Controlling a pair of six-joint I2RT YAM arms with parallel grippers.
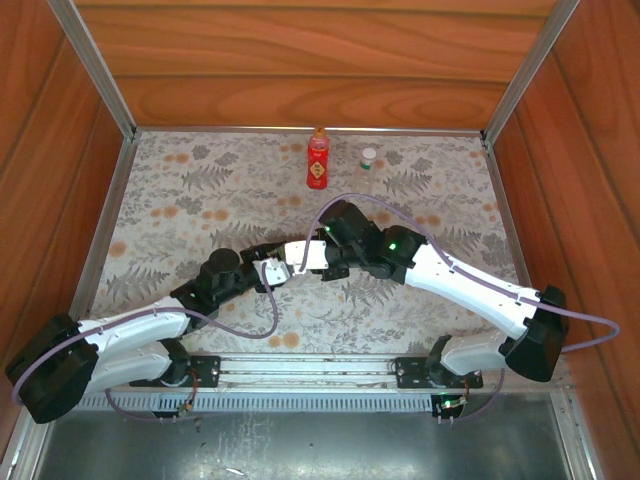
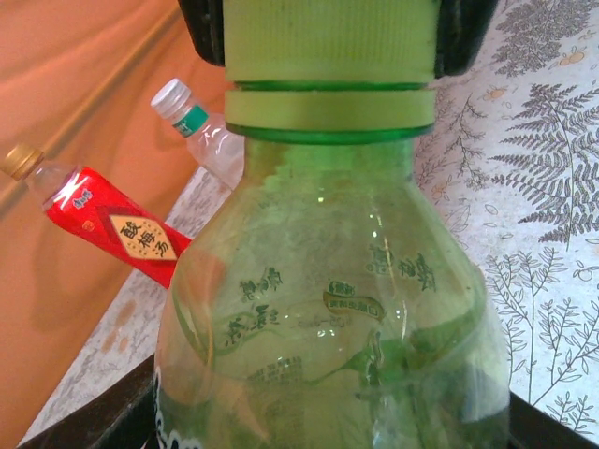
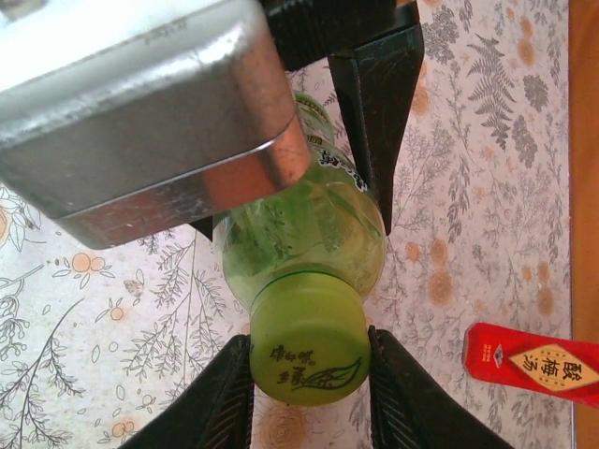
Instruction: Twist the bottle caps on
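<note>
Left end effector [image 2: 332,426] clamped on the body of the green bottle [image 2: 328,281], one dark finger at each side of its lower half. The bottle is at the middle of the worktop [image 1: 170,250], between left arm [image 1: 140,330] and right arm [image 1: 460,280]. Count: two end effectors, three bottles, three caps. Green cap [image 3: 307,351] is on the green bottle's neck, with a matching ring just below it. Right end effector [image 3: 309,383] meets it from the opposite side, jaws drawn in narrow, both fingers pressed against the cap's ribbed wall, gripping the cap. Further right and toward the back, the red bottle [image 1: 318,168] stands upright with the orange cap [image 1: 319,131] on top, close to the back wall [image 1: 300,90]. Just right of it, not touching, the smaller clear bottle [image 2: 217,150] stands with the white cap [image 2: 170,96] on. All three caps sit on bottles. Edges: wooden walls shut in the left, back and right sides, and a metal rail [image 1: 300,372] runs along the near edge by the arm bases. Open room: a wide stretch of bare floral cloth [image 1: 440,190] lies behind the left arm and another behind the right arm. A band of cloth also lies between the joined end effectors and the two standing bottles.
</note>
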